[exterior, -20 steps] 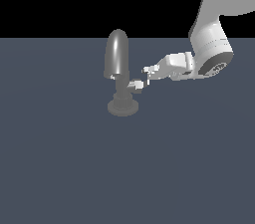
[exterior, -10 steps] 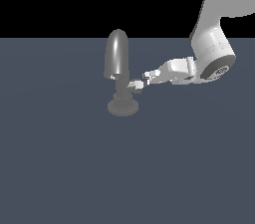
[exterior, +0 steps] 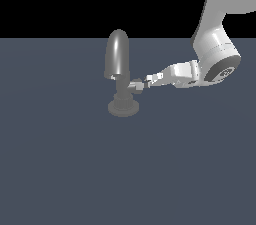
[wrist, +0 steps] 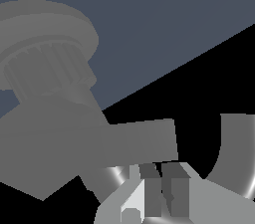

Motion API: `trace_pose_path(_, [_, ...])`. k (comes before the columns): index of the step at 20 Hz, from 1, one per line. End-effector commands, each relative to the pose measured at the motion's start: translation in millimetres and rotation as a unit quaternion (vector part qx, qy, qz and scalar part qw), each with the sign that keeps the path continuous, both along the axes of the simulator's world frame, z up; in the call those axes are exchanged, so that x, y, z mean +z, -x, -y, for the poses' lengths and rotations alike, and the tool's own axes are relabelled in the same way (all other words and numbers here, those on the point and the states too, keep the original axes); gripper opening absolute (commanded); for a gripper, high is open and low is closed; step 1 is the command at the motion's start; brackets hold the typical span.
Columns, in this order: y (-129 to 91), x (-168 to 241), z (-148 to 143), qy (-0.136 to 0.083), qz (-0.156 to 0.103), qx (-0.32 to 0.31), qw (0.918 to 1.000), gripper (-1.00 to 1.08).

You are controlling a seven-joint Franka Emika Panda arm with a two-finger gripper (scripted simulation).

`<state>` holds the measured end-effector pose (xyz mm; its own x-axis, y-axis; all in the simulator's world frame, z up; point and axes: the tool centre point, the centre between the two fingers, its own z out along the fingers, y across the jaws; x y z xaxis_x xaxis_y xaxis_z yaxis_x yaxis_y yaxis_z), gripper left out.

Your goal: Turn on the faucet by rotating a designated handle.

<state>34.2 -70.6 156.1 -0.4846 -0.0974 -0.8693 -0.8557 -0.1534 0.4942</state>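
The grey faucet [exterior: 117, 60] stands on the dark floor, with a tall rounded spout over a ribbed stem and round base. Its handle [exterior: 135, 85] is a short lever sticking out of the stem toward the exterior view's right. My gripper [exterior: 148, 80] reaches in from that side, shut, with its fingertips right at the handle's pale tip. In the wrist view the handle [wrist: 134, 141] runs out from the ribbed stem of the faucet [wrist: 45, 68], just above my gripper [wrist: 160, 175]. The two dark pads [wrist: 149, 188] sit together with nothing between them.
The dark blue-grey floor [exterior: 65, 169] spreads flat around the faucet, with a black backdrop beyond its far edge. My white arm [exterior: 217, 44] comes down from the upper part of the exterior view's right.
My arm has drifted slightly toward the exterior view's right. The fingertips stay at the handle's tip, and the handle has begun to turn slightly.
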Motion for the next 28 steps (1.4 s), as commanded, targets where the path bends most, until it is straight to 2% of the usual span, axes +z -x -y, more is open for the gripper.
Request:
trace_pose_path(1, [1,-7,0,0.0,-0.001,0.0,1.0,-1.0])
trace_pose_path(12, [15,-78,3,-0.001,-0.018,0.0,0.9998,-1.0])
trace_pose_path(13, [15,-78,3,-0.001,-0.018,0.0,0.9998,-1.0])
trace_pose_path(14, [-4,-30,0,-0.004,0.021,0.007,0.9998,-1.0])
trace_pose_path(28, [-15,-74,-3,-0.003,0.002,0.003,1.0,-1.0])
